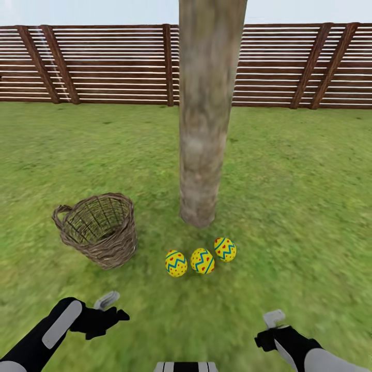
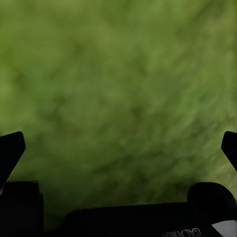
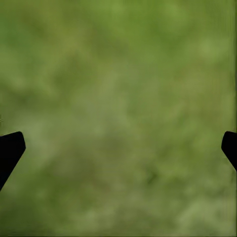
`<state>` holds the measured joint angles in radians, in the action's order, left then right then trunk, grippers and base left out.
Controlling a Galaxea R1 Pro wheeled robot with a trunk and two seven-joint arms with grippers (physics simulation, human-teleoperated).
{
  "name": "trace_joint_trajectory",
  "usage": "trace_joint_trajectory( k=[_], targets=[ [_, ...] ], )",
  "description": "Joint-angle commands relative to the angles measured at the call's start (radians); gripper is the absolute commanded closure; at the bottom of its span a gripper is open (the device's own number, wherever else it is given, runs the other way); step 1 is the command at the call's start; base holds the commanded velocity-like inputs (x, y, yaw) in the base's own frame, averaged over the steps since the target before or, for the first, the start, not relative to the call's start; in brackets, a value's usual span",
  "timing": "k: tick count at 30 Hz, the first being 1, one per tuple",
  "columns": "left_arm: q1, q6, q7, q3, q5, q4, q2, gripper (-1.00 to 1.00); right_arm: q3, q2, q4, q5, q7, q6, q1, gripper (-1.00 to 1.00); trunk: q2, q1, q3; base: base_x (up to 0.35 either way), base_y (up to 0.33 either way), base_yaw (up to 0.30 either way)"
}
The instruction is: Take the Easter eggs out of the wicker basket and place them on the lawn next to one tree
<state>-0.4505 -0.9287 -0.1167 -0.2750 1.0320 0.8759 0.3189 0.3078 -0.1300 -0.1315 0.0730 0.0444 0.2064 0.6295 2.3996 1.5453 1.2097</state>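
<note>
Lying beside the mottled tree — three zigzag-banded eggs, woven basket apart.

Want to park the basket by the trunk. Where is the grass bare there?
Bare lawn right of the tree and between basket and trunk. Crowded in front of the trunk: three eggs in a row.

We're looking straight down along our left end effector and it's all lawn out ahead: mottled green grass, blurred, with darker patches mixed through the lighter ones. Our two black fingertips poke in from opposite edges of the frame, spread wide apart, with nothing but grass between them. Nearer the camera we see the dark body of the end effector, carrying a small pale marking that we can't read.
</note>
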Motion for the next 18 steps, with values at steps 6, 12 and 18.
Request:
trace_joint_trajectory(
  k=[6,12,18],
  targets=[
    [0.0,-0.001,-0.012,-0.009,0.001,-0.099,-0.005,-1.0,0.008,0.0,0.038,0.003,0.003,-0.031,-0.03,-1.0,-0.042,-0.023,-0.018,0.0,0.0,0.0],
    [0.0,0.014,-0.013,-0.046,-0.046,-0.135,-0.007,-1.0,0.008,0.0,0.041,-0.001,0.003,-0.055,-0.062,-1.0,-0.084,-0.046,-0.037,0.0,0.0,0.0],
    [0.0,0.126,-0.012,-0.142,-0.053,-0.187,-0.02,-1.0,0.008,0.0,0.042,0.005,0.003,-0.17,-0.129,-1.0,-0.126,-0.069,-0.056,0.0,0.0,0.0]
  ],
)
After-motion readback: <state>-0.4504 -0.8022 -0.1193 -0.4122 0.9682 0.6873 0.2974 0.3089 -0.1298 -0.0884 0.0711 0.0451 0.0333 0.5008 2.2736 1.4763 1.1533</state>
